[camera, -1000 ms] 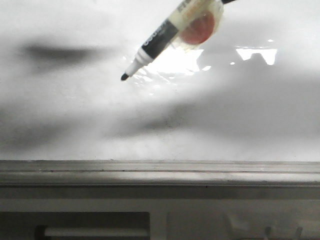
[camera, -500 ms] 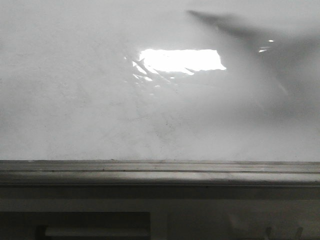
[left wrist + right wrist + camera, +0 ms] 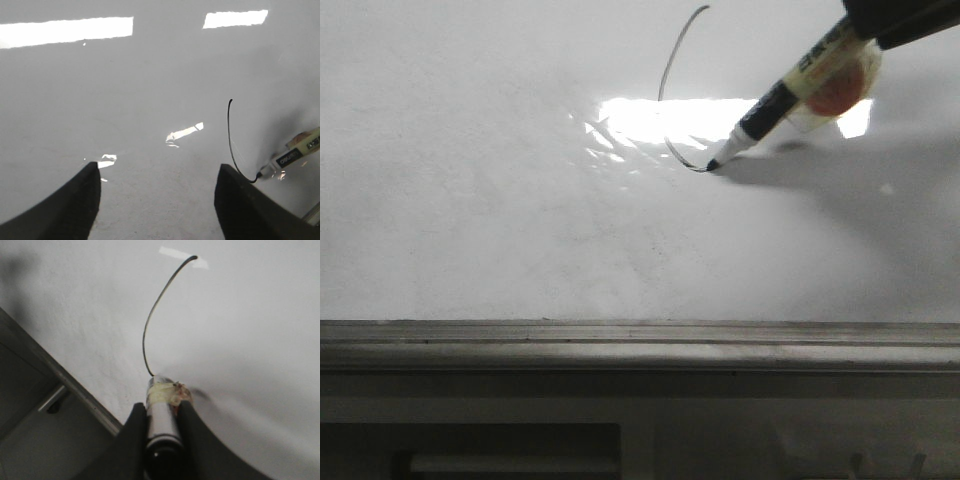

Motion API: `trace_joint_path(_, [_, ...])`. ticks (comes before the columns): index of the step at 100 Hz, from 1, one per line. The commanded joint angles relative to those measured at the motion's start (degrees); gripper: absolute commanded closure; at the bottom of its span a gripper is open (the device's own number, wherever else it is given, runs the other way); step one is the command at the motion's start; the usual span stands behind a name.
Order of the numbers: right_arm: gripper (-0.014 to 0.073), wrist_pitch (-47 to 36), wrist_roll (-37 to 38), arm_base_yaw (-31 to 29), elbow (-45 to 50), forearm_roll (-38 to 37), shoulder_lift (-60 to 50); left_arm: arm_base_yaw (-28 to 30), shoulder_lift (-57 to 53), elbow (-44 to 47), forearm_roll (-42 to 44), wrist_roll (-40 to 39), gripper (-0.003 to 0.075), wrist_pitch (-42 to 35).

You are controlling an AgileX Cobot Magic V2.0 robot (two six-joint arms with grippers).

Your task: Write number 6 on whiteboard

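Note:
The whiteboard fills the front view, glossy white. A thin dark curved stroke of the number 6 runs from the top down to the marker tip. My right gripper is shut on a black marker wrapped in tape. The marker tip touches the board at the stroke's lower end. The stroke also shows in the right wrist view and the left wrist view. My left gripper is open and empty, over bare board left of the stroke. The marker shows there at the edge.
A grey metal ledge runs along the board's lower edge, with a grey frame below it. The ledge also shows in the right wrist view. Bright light reflections lie on the board near the stroke.
The marker left the front view half a second ago and is now back at the right, tip on the board. A curved dark stroke has appeared on the board.

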Motion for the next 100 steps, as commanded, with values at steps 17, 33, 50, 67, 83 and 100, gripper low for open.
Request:
trace_joint_path(17, [0.0638,-13.3,-2.8,0.6,-1.5,7.0,0.4,0.2,-0.2,-1.6,-1.7,-0.3,0.0281,-2.3])
trace_joint_path(33, [0.0638,-7.5,-7.3,2.8,-1.7,11.8,3.2,0.2,-0.2,-1.6,-1.9,-0.3,0.0281,-1.6])
trace_joint_path(50, [0.0638,-0.1,-7.3,2.8,-1.7,11.2,-1.2,0.2,-0.2,-1.7,-2.0,1.3,0.0281,3.6])
trace_joint_path(67, [0.0638,3.5,-7.3,2.8,-1.7,11.2,-2.2,-3.8,1.8,-1.8,-6.6,10.8,0.0281,8.4])
trace_joint_path(83, [0.0638,7.3,-7.3,2.8,-3.5,11.3,-0.8,-12.4,8.6,-3.5,-10.9,19.5,0.0281,8.1])
trace_joint_path(100, [0.0638,12.1,-7.3,2.8,-6.9,11.3,1.2,-22.5,17.3,-7.7,-9.6,21.2,0.0281,2.0])
